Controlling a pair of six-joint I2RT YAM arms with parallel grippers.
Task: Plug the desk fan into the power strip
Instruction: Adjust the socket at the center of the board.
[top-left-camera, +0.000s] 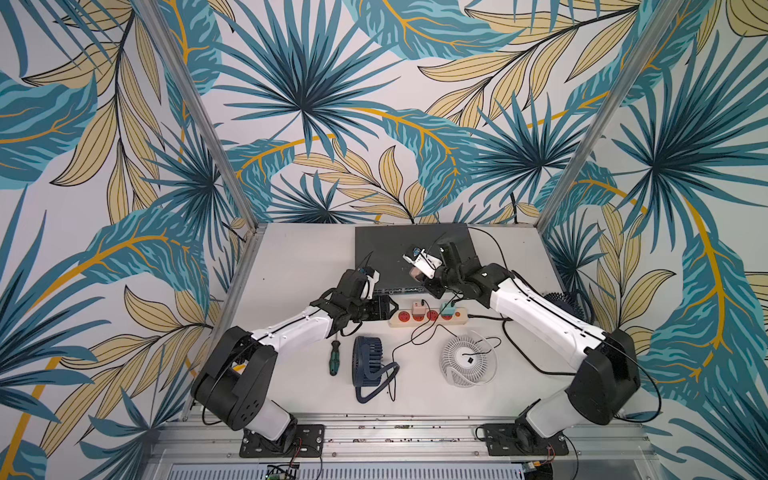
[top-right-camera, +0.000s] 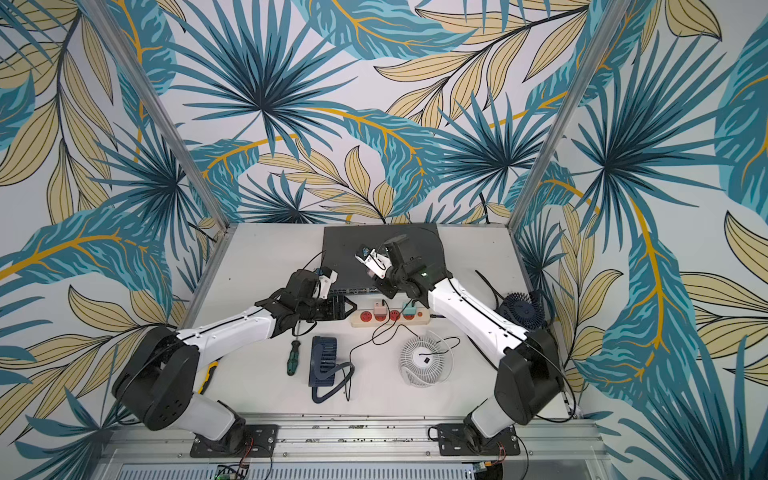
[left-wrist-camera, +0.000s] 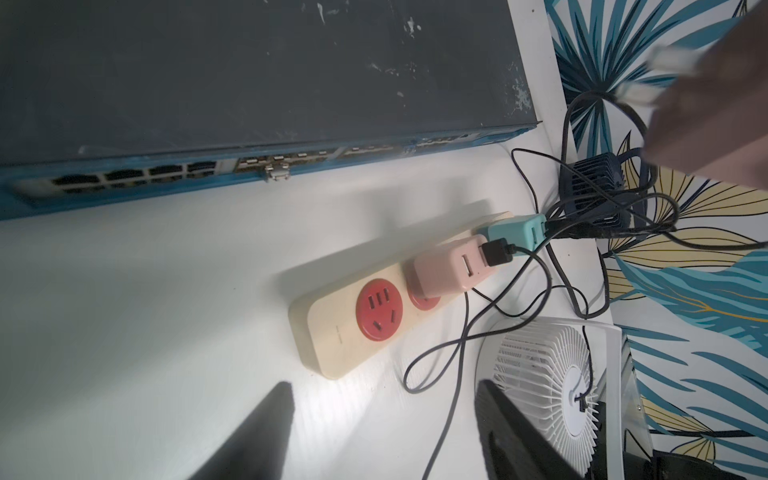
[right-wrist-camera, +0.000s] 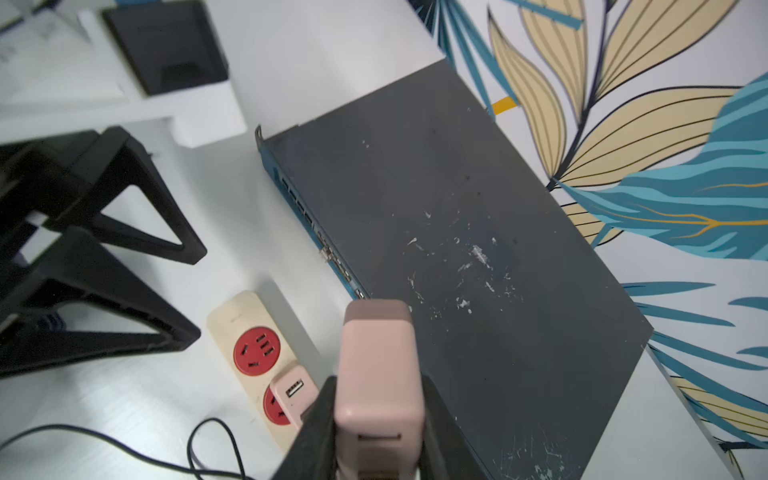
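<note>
The power strip (top-left-camera: 425, 319) (left-wrist-camera: 328, 332) is lying on the white table (top-left-camera: 299, 266) just in front of the port side of the grey switch box (top-left-camera: 399, 253), parallel to that edge, with a narrow band of bare table between them. It is a long cream-beige bar with rounded ends, showing four round red sockets in a row and a small orange-red button (top-left-camera: 458, 314) at one end, where a black cord (top-left-camera: 484, 318) is leaving it. Counting from the other end, a pink adapter (left-wrist-camera: 449, 266) is sitting in the second socket and a teal adapter (left-wrist-camera: 515, 230) in the fourth, each with a black plug in it. The first and third sockets are standing free.

The left gripper (top-left-camera: 388, 308) is hovering low at the strip's buttonless end, its fingers (left-wrist-camera: 257, 436) apart with nothing between them. The right gripper (right-wrist-camera: 376, 415) is hanging over the box's port edge, its fingers clamped on a second pink adapter (right-wrist-camera: 376, 345).

Beside the box, on the left arm's side, wide bare table is lying open. On the strip's side away from the box, a white fan (top-left-camera: 467, 360), a navy fan (top-left-camera: 368, 361), a green screwdriver (top-left-camera: 334, 357) and looping thin cables (top-left-camera: 415, 336) are taking the room.
</note>
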